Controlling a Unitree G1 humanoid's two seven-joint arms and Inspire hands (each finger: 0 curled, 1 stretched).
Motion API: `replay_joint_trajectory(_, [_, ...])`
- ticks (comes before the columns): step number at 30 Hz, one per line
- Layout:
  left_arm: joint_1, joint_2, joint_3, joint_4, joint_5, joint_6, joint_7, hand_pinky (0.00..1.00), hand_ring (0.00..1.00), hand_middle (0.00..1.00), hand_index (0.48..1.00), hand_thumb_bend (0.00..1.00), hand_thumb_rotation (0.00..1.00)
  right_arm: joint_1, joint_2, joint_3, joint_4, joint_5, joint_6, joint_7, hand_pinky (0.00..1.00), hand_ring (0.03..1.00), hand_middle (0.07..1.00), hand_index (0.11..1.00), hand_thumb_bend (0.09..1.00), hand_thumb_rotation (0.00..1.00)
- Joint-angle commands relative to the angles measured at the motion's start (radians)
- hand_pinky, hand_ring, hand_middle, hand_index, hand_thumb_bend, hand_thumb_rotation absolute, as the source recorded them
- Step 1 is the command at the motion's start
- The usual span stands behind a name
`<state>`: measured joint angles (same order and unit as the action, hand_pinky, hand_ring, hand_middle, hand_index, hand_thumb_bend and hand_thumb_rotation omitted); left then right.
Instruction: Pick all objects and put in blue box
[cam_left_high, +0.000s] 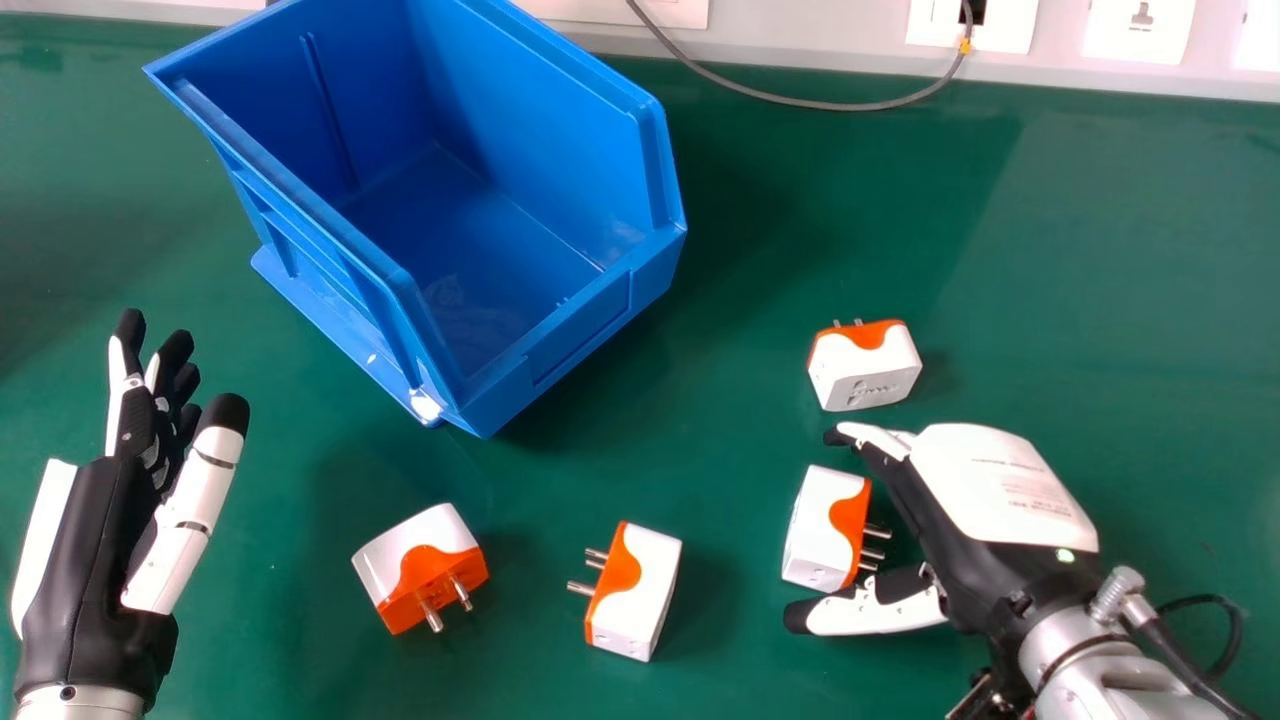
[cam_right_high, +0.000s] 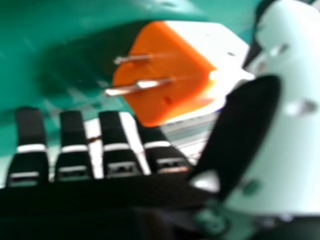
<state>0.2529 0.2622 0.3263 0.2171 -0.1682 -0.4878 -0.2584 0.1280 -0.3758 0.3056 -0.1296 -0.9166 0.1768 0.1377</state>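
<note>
My right hand (cam_left_high: 990, 500) is low over the table at the lower right, open, a white and orange plug adapter (cam_left_high: 815, 530) between its thumb and fingers. In the right hand view the adapter (cam_right_high: 170, 75) lies with its pins exposed, beside the fingers and thumb of my right hand (cam_right_high: 250, 130). Another adapter (cam_left_high: 866, 372) sits just beyond that hand. Two more adapters, one (cam_left_high: 640, 590) at lower centre and one (cam_left_high: 410, 560) left of it, rest on the table. The blue box (cam_left_high: 570, 340) looks empty inside. My left hand (cam_left_high: 110, 530) is open at the left edge.
The green table (cam_left_high: 1120, 300) extends around the box. A grey cable (cam_left_high: 800, 102) loops along the back edge, below white wall sockets (cam_left_high: 1140, 28). Another black cable (cam_left_high: 1225, 640) hangs by my right wrist.
</note>
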Motion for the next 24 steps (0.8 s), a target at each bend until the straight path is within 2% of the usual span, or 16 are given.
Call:
replay_joint_trajectory(1, [0.004, 0.001, 0.003, -0.023, -0.012, -0.003, 0.000, 1.00, 1.00, 1.00, 1.000, 0.43, 0.74, -0.031, -0.016, 0.007, 0.008, -0.016, 0.004, 0.007, 0.74, 0.839, 0.866, 0.860, 0.620, 0.43])
replay_joint_trajectory(8, [0.011, -0.002, -0.001, -0.041, -0.005, 0.001, 0.005, 1.00, 1.00, 1.00, 1.000, 0.44, 0.75, -0.063, -0.037, 0.033, 0.024, -0.018, 0.019, 0.039, 0.77, 0.853, 0.878, 0.872, 0.571, 0.41])
replay_joint_trajectory(15, [0.010, 0.001, 0.000, -0.035, -0.005, -0.002, 0.005, 1.00, 1.00, 1.00, 1.000, 0.44, 0.75, -0.080, -0.046, 0.052, 0.021, -0.036, 0.040, 0.080, 0.77, 0.858, 0.882, 0.871, 0.553, 0.39])
replay_joint_trajectory(17, [0.014, 0.001, 0.000, -0.038, 0.006, -0.005, 0.011, 1.00, 1.00, 1.00, 1.000, 0.44, 0.75, -0.094, -0.061, 0.060, 0.022, -0.049, 0.041, 0.107, 0.77, 0.858, 0.882, 0.871, 0.552, 0.39])
replay_joint_trajectory(19, [0.016, 0.002, 0.000, -0.039, 0.010, -0.006, 0.014, 1.00, 1.00, 1.00, 1.000, 0.44, 0.75, -0.100, -0.068, 0.063, 0.023, -0.055, 0.043, 0.121, 0.77, 0.858, 0.883, 0.870, 0.550, 0.39])
replay_joint_trajectory(22, [0.023, 0.001, 0.000, -0.054, 0.003, 0.003, 0.010, 1.00, 1.00, 1.00, 1.000, 0.44, 0.75, -0.108, -0.076, 0.069, 0.024, -0.055, 0.045, 0.138, 0.77, 0.859, 0.883, 0.870, 0.553, 0.38])
replay_joint_trajectory(24, [0.021, 0.002, 0.000, -0.050, 0.003, 0.001, 0.010, 1.00, 1.00, 1.00, 1.000, 0.44, 0.75, -0.112, -0.077, 0.070, 0.022, -0.052, 0.049, 0.151, 0.77, 0.859, 0.883, 0.871, 0.554, 0.38])
